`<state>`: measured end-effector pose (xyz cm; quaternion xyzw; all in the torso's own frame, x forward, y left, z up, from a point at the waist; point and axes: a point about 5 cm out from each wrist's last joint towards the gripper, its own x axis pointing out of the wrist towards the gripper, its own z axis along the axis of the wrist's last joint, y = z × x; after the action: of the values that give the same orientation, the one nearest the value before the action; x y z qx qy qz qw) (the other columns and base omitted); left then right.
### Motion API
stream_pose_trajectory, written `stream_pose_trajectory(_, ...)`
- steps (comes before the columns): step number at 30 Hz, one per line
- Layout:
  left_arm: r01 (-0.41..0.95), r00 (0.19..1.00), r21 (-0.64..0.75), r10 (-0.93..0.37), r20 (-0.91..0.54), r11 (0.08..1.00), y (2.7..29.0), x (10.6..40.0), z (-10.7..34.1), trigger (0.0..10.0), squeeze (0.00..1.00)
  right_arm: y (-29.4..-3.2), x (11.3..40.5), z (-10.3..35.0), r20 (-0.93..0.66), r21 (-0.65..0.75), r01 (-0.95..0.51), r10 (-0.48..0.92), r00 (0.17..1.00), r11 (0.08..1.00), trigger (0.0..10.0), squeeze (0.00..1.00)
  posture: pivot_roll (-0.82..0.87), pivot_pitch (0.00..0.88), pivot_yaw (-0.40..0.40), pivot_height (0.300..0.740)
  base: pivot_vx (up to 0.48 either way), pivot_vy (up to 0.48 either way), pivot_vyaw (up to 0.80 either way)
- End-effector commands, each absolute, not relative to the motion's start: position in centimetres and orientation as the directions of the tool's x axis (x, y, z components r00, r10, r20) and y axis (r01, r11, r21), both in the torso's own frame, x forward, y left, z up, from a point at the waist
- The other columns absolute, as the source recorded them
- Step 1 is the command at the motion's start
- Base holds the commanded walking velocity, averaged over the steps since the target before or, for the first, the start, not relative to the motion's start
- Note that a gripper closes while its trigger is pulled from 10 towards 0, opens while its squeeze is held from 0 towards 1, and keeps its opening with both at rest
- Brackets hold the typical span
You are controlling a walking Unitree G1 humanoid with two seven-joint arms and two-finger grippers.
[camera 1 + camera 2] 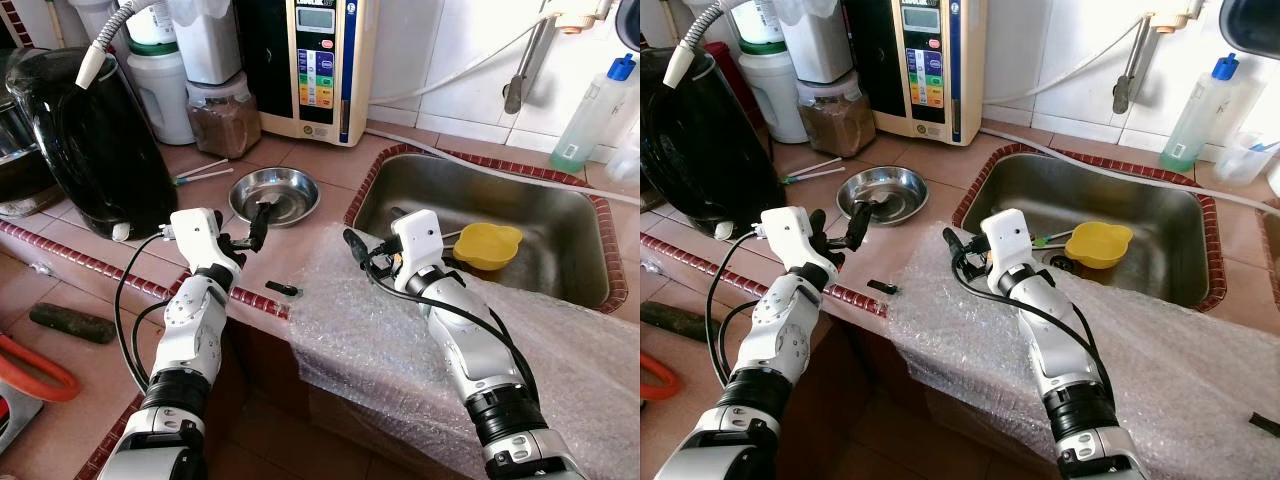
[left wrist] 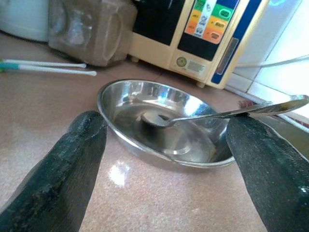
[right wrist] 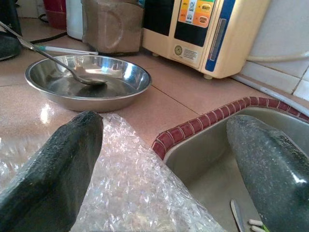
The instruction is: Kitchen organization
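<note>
A round steel bowl [image 1: 300, 206] stands on the brown tiled counter, left of the sink. A metal spoon [image 2: 203, 116] lies with its head in the bowl, and its handle rises over the rim to rest against one finger of my left gripper. My left gripper [image 1: 250, 232] is open, its fingers [image 2: 72, 164] spread wide just in front of the bowl. My right gripper [image 1: 365, 255] is open too, hovering over the bubble wrap [image 1: 380, 340] at the sink's near left corner. In the right wrist view the bowl [image 3: 96, 99] and spoon [image 3: 63, 65] lie ahead.
The steel sink [image 1: 560, 215] holds a yellow dish [image 1: 487, 245]. A black appliance [image 1: 90, 140], a jar of brown powder [image 1: 223, 115] and a water purifier [image 1: 318, 65] line the back. Two thin sticks [image 1: 205, 172] lie by the bowl. A small black piece [image 1: 283, 289] sits at the counter edge.
</note>
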<state>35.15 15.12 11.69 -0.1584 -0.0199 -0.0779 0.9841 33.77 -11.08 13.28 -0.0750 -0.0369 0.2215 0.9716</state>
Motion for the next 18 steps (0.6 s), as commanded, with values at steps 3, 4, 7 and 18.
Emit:
stream_pose_trajectory(3,0.154,0.988,-0.297,-0.139,0.072,0.942,15.3,35.2,12.2,10.0,1.0,-10.9,33.9,13.4,0.036,-0.164,-0.425,0.436,0.899,0.89,10.0,0.56,0.03,0.0,0.053,0.74,0.0,0.0,0.0)
stream_pose_trajectory(4,0.148,0.989,-0.289,-0.136,0.062,0.946,15.4,35.1,11.9,10.0,1.0,-10.9,33.8,13.3,0.036,-0.165,-0.425,0.436,0.899,0.89,10.0,0.56,0.03,0.0,0.053,0.74,0.0,0.0,0.0)
stream_pose_trajectory(7,0.141,0.99,-0.272,-0.134,0.044,0.952,15.5,34.8,11.5,10.0,1.0,-11.0,33.8,13.3,0.034,-0.164,-0.424,0.435,0.9,0.891,10.0,0.56,0.03,0.0,0.053,0.74,0.0,0.0,0.0)
stream_pose_trajectory(18,0.16,0.978,-0.191,-0.182,-0.103,0.969,15.8,33.0,8.4,10.0,1.0,-10.9,34.0,13.2,0.025,-0.168,-0.429,0.439,0.898,0.887,10.0,0.56,0.04,0.0,0.049,0.74,0.0,0.0,0.0)
